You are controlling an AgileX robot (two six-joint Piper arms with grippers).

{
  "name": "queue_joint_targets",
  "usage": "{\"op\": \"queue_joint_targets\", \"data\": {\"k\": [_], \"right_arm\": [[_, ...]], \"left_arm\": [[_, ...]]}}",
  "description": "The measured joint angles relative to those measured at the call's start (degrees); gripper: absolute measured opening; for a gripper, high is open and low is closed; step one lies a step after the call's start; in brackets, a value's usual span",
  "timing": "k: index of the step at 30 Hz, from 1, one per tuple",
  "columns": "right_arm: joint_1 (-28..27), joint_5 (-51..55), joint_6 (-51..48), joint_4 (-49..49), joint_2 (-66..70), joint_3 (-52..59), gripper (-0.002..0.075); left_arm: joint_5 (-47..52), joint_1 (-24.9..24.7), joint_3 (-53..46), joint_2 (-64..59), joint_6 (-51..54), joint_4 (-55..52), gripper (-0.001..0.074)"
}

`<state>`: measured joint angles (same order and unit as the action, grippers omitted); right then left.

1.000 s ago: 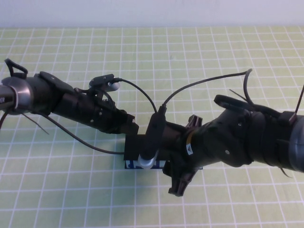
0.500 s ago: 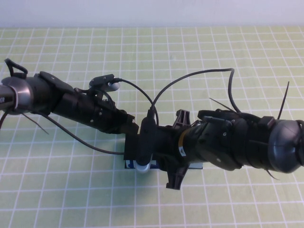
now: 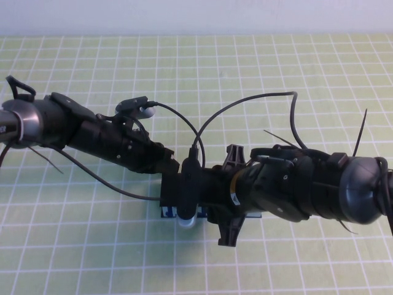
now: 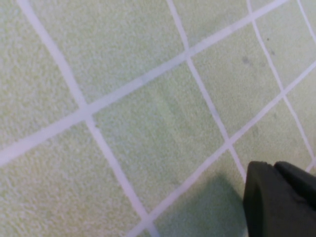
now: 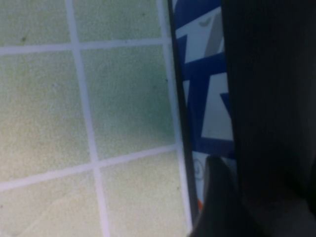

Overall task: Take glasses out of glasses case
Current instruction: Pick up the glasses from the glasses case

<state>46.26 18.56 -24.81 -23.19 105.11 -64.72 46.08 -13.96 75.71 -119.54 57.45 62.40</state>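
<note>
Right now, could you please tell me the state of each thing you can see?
glasses case: on the table, mostly hidden under both arms; open or closed unclear.
glasses: not visible.
left hand: low at the case's left end.
right hand: low over the case.

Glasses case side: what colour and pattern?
The glasses case side is light blue with dark blue print, a little orange at one end; clearest in the right wrist view.
</note>
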Motion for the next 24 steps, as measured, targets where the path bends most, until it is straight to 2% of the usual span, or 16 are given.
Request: {"op": "queue_joint_targets", "data": {"k": [9,12,16,21,24], "right_arm": [[0.0,-1.0,0.0,-1.1,1.0,-0.5,0.0318],[0.0,-1.0,0.0,-1.6,1.0,-0.5,0.0272],[0.3,-1.0,-0.1,-2.4,1.0,-0.5,0.0169],[0.4,-0.5,-0.1,-3.4,0.6,-0.5,0.0166],[0.4,0.4,0.8,-3.6,-0.4,-0.5,0.0076]], "left_arm": [[0.3,0.0,0.0,0.0,0.0,-0.2,-0.0004],[0.4,0.0,0.0,0.0,0.0,-0.3,-0.0004],[0.3,0.0,0.1,0.0,0.0,-0.3,-0.0004],[0.3,0.0,0.1,0.0,0.0,-0.3,-0.0004],[0.4,0.0,0.1,0.2,0.0,-0.4,-0.0004]]}}
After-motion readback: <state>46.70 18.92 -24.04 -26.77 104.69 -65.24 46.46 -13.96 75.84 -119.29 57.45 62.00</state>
